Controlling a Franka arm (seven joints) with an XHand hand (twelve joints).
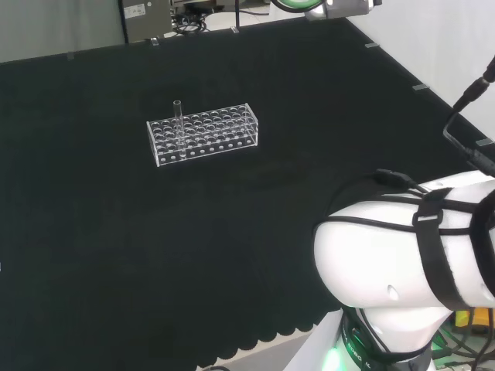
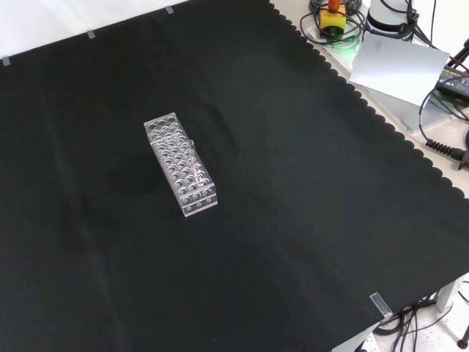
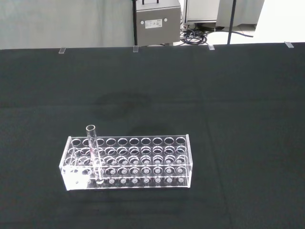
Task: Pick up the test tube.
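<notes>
A clear plastic test tube rack (image 1: 203,133) with many round holes lies on the black cloth, left of centre in the head view. One clear glass test tube (image 1: 178,117) stands upright in a hole near the rack's left end. In the front view the rack (image 2: 181,164) lies left of centre, running diagonally, and the tube there is hard to make out. The wrist view looks at the rack (image 3: 138,163) from some distance, with the test tube (image 3: 94,153) rising above its rim at one end. The arm's white links (image 1: 402,263) sit at the lower right of the head view, well away from the rack.
Black cloth (image 1: 232,232) surrounds the rack on all sides. Its scalloped edge (image 2: 381,110) runs along the right of the front view, with cables and a yellow device (image 2: 333,18) beyond it. A grey box (image 3: 157,21) stands behind the bench's far edge.
</notes>
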